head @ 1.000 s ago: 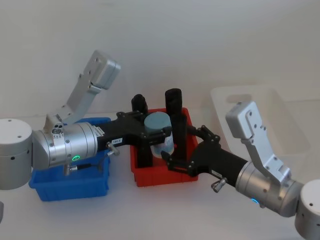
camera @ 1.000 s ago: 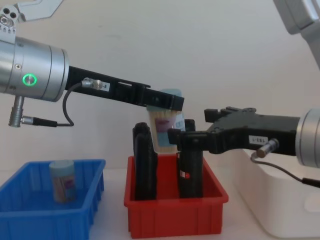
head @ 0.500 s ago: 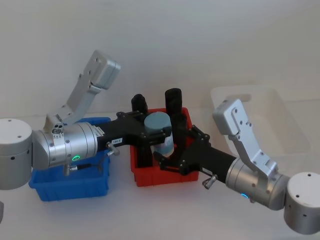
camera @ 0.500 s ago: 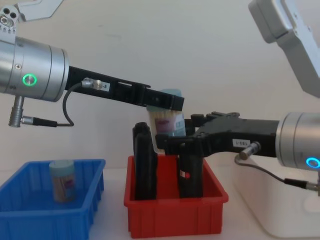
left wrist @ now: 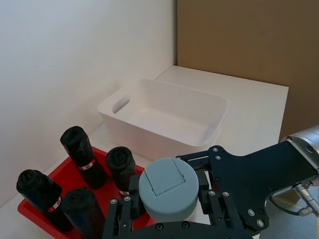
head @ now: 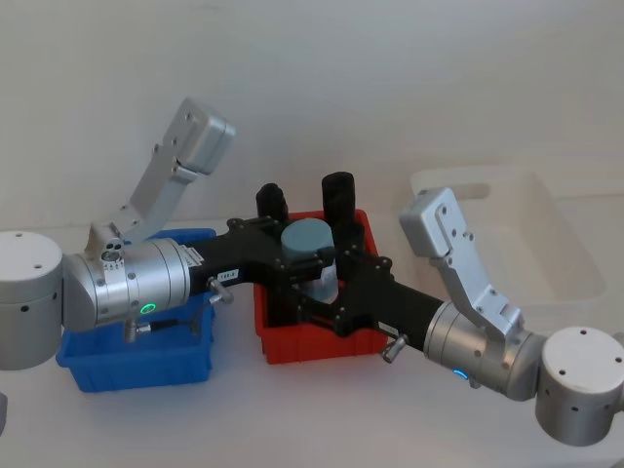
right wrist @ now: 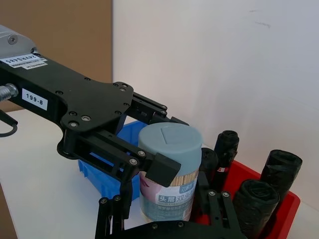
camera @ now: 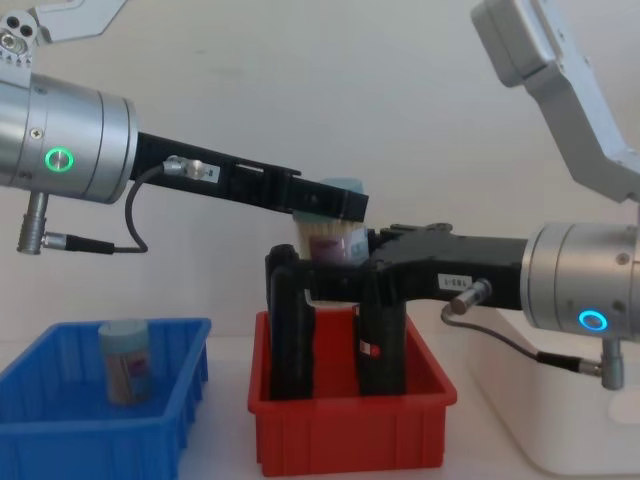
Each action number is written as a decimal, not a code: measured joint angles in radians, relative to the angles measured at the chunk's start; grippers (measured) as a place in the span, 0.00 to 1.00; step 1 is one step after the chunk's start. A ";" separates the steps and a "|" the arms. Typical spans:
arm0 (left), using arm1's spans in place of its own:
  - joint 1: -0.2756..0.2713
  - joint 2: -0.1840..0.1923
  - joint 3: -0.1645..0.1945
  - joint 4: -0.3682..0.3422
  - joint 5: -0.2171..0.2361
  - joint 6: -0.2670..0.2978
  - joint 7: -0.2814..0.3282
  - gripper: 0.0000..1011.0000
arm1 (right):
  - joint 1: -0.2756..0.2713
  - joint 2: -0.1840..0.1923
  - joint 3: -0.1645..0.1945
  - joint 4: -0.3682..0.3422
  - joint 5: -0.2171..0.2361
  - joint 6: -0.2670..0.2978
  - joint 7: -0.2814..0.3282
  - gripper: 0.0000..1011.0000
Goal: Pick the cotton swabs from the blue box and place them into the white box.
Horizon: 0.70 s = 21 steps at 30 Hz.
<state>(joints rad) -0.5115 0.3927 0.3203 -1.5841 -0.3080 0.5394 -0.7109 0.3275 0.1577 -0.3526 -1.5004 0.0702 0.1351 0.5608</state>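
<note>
Mid-air handover above a red bin [camera: 350, 435] on a white table. One jar of cotton swabs [right wrist: 167, 194], upright, clamped just under its pale blue lid by the left gripper [right wrist: 169, 147], clear of the tall black rolls [left wrist: 79, 149] standing in the bin below. Right gripper [right wrist: 164, 206] reaching in from the opposite side, fingers spread to either side of the jar's labelled lower body, a sliver of gap visible on one side, so apparently not yet gripping. Second jar [camera: 125, 360] upright in the blue box [camera: 40, 440] at the robot's left. White box [left wrist: 149, 134] at the right, bare inside. Probably light and rigid, with smooth clear walls and a glossy label, so liable to slip; best taken squarely across the round body below the lid, with moderate squeeze.
</note>
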 joint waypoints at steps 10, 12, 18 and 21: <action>0.000 0.000 0.000 0.000 0.000 0.000 0.001 0.68 | 0.012 -0.007 -0.007 0.017 0.006 -0.005 0.002 0.66; 0.000 0.000 0.000 0.000 0.000 0.000 0.001 0.75 | 0.012 -0.008 -0.008 0.018 0.006 -0.006 0.003 0.66; 0.000 0.000 0.000 0.000 0.000 0.000 0.001 0.92 | 0.015 -0.007 -0.011 0.022 0.007 -0.009 -0.002 0.66; 0.000 0.000 0.000 0.000 0.000 0.000 0.000 0.98 | 0.016 -0.006 -0.011 0.023 0.007 -0.010 -0.006 0.66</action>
<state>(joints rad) -0.5115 0.3928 0.3203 -1.5841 -0.3081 0.5394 -0.7104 0.3430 0.1512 -0.3637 -1.4777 0.0770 0.1250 0.5546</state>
